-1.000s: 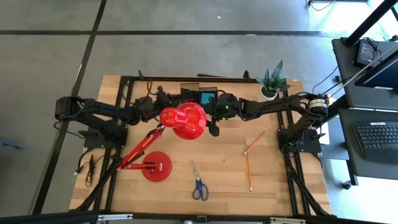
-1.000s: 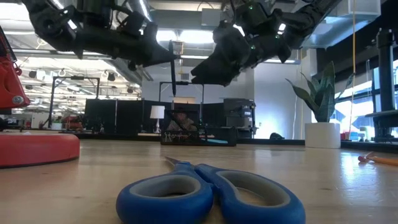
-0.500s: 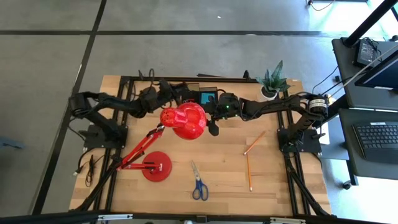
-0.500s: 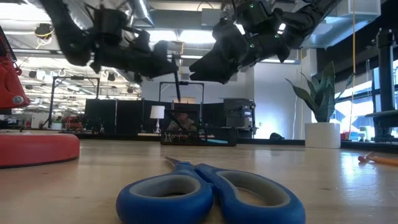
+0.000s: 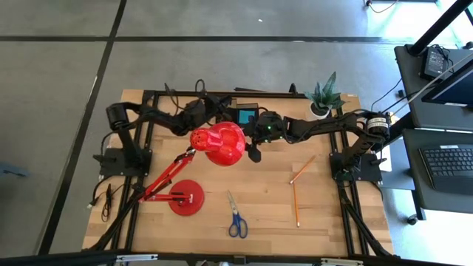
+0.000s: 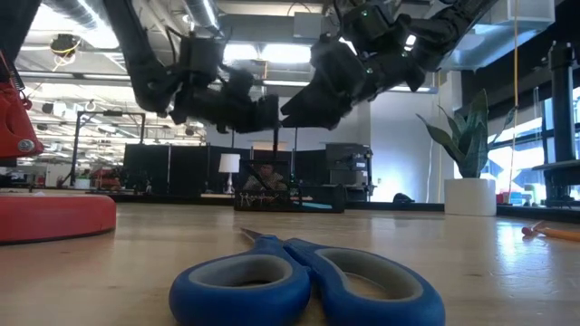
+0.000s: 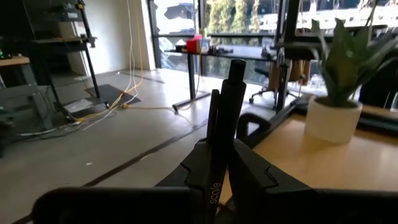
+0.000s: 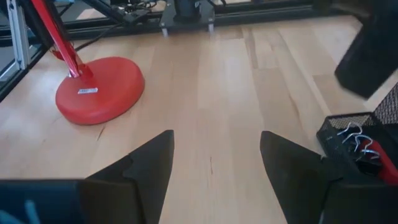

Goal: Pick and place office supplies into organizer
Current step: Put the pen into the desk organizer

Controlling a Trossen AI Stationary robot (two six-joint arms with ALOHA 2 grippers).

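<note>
My left gripper [image 5: 219,112] [image 7: 221,168] is up in the air at the far middle of the table, just left of the black mesh organizer [image 5: 238,113] [image 6: 290,196], and is shut on a slim black pen [image 7: 234,93]. My right gripper [image 5: 253,150] [image 8: 214,158] hovers open beside the red lamp head [image 5: 222,142], touching nothing. Blue-handled scissors [image 5: 236,219] [image 6: 304,285] lie flat near the near edge. Two pencils [image 5: 301,170] [image 5: 295,204] lie flat on the right half. A blue block [image 5: 245,116] sits in the organizer. My left gripper pinches the black pen's shaft [image 7: 217,140] between its two fingers. The fingers come level from the table's left and lie across the pen. The pen stands upright, lifted clear, with its upper end [image 7: 236,65] above the fingers and its lower part hidden by them.
The red lamp's base [image 5: 185,198] [image 8: 99,90] stands on the near left, and its arm rises to the head in the middle. A potted plant [image 5: 323,97] [image 7: 339,81] stands at the far right. The organizer corner [image 8: 364,140] holds binder clips. Bare wood lies between scissors and pencils.
My left arm has swung toward the table's right and far edge, carrying the upright pen from left of the lamp head to just beside the organizer. My right gripper has stayed where it was.
</note>
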